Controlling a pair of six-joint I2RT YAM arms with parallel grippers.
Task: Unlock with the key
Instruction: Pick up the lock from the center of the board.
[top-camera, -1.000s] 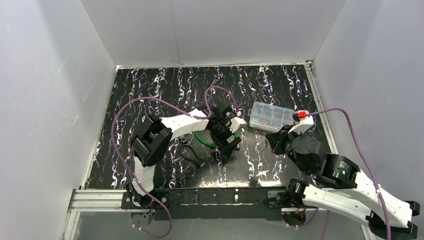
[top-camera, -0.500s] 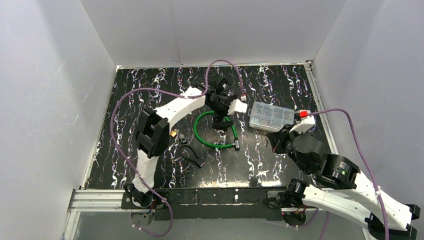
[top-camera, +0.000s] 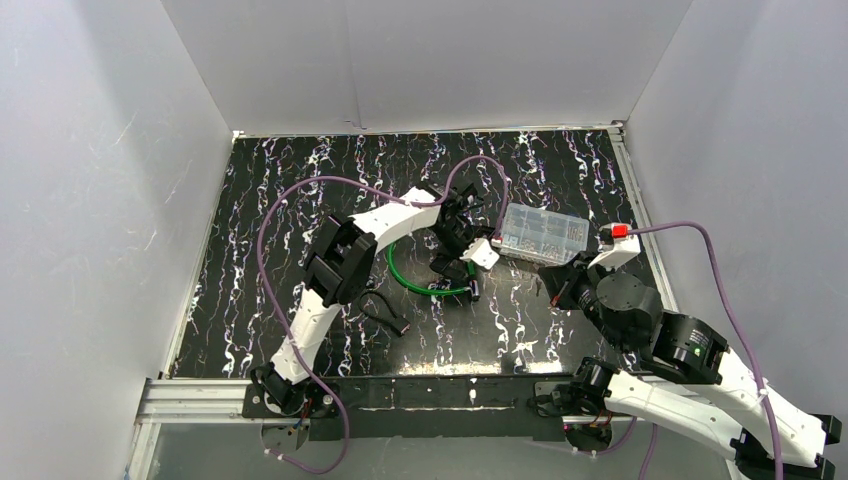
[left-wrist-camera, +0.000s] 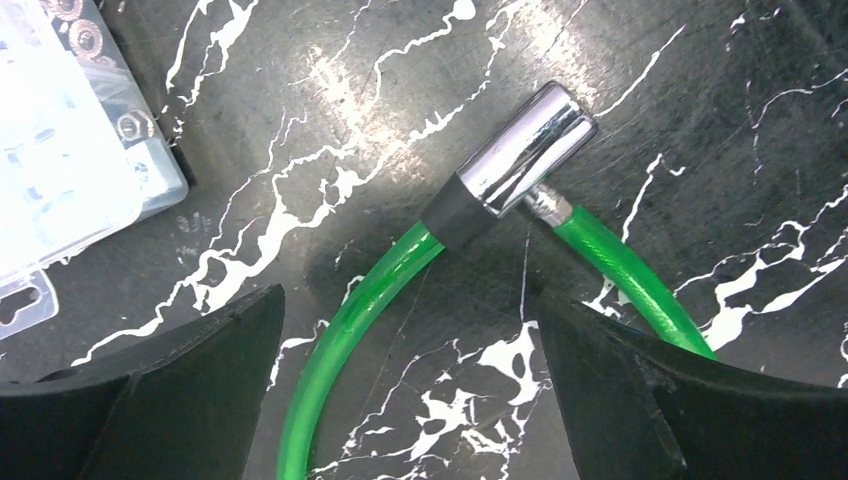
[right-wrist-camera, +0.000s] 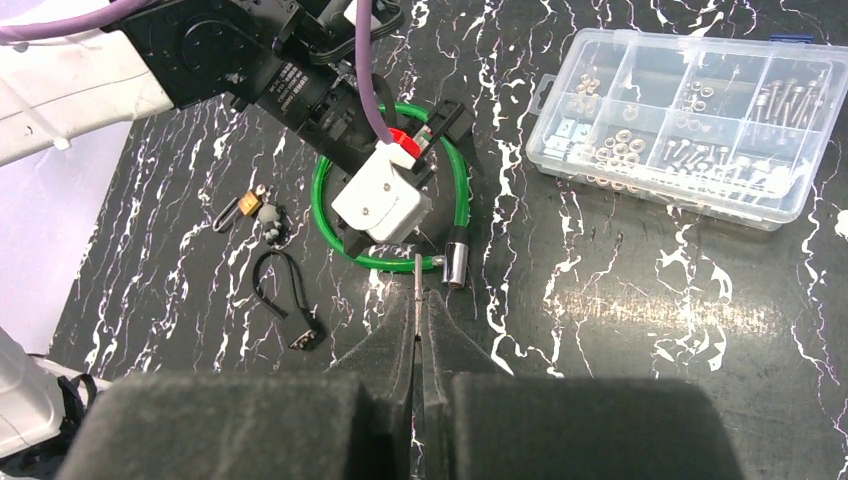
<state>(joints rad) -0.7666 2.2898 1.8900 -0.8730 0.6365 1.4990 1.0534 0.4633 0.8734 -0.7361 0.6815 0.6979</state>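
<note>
A green cable lock (top-camera: 405, 281) lies looped on the black marbled table; its chrome cylinder (left-wrist-camera: 525, 150) shows in the left wrist view and in the right wrist view (right-wrist-camera: 456, 263). My left gripper (left-wrist-camera: 410, 330) is open and hovers just above the green cable (left-wrist-camera: 340, 340), holding nothing; it also shows in the top view (top-camera: 452, 270). My right gripper (right-wrist-camera: 420, 300) is shut on a thin metal key (right-wrist-camera: 417, 272) whose blade sticks out toward the cylinder, a short way from it. In the top view the right gripper (top-camera: 548, 290) sits right of the lock.
A clear compartment box of screws (top-camera: 543, 233) stands just right of the left gripper, and shows in the right wrist view (right-wrist-camera: 690, 120). A small brass padlock (right-wrist-camera: 250, 208) and a black strap loop (right-wrist-camera: 285, 300) lie left of the cable. White walls enclose the table.
The left arm has swung its gripper from the cable's near side up and round to the right, now low over the cable by the box. The right arm has shifted slightly right.
</note>
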